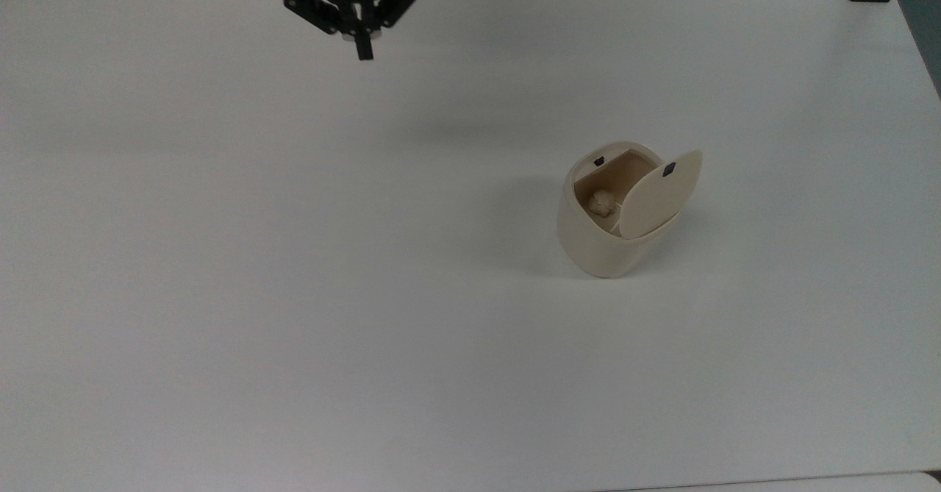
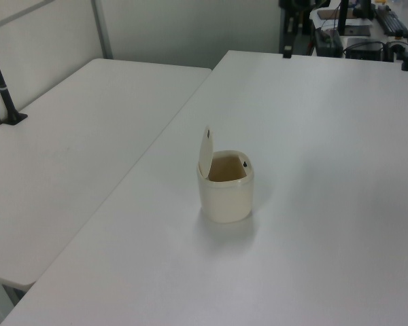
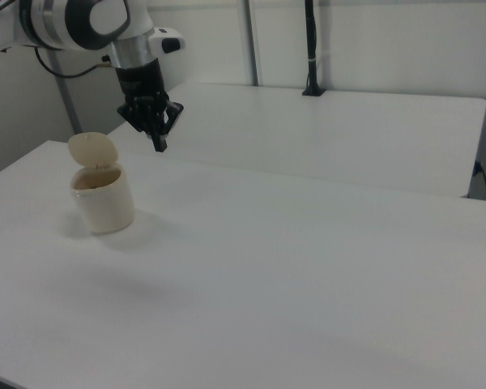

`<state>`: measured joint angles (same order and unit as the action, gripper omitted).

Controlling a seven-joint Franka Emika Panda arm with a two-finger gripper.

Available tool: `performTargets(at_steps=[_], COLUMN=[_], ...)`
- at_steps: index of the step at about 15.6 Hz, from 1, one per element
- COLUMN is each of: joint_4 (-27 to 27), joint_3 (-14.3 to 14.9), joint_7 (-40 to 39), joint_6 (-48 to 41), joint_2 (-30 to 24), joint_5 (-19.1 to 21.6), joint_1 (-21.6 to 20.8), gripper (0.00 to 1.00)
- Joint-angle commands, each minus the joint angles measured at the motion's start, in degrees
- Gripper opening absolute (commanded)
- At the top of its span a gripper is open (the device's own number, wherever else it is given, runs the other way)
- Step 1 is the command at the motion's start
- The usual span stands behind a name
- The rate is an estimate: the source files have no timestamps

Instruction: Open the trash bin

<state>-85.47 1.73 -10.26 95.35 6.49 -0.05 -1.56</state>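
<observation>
Your white counter point(image 1: 294, 293) carries the trash bin point(image 1: 599, 246) and little else; a second white table point(image 3: 348, 121) stands behind it in the right view. The fingers point(image 1: 363, 51) hang in the air near the top view's upper edge, pointing down from the black wrist point(image 3: 150, 109), pressed together with nothing between them. The white arm point(image 3: 81, 20) reaches in from the right view's upper left, its last link vertical. The bin stands well apart from the fingers, toward the top view's lower right and below them. Its lid point(image 1: 658, 192) is swung up on edge, and a small crumpled wad point(image 1: 603, 202) lies inside.
</observation>
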Motion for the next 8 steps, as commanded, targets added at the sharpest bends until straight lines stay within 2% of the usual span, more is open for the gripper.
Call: performTargets(at_steps=[1, 2, 3, 5, 6, 8], joint_4=[-1.7, -1.7, -1.7, -1.7, -1.7, -1.7], joint_3=[-0.4, -0.4, -0.5, -0.5, -0.4, -0.4], joint_7=[2.7, 2.8, 2.8, 2.9, 2.9, 2.9], joint_6=[-4.3, -4.6, -4.6, -4.6, -4.6, -4.6], joint_2=[-3.6, -4.0, -4.2, -4.2, -4.1, -4.1], joint_5=[-3.5, -3.5, -3.5, -3.5, -3.5, -3.6], joint_1=[2.0, 3.0, 3.4, 3.5, 3.5, 3.5], gripper=[0.09, 0.12, 0.21, 0.65, 0.74, 1.00])
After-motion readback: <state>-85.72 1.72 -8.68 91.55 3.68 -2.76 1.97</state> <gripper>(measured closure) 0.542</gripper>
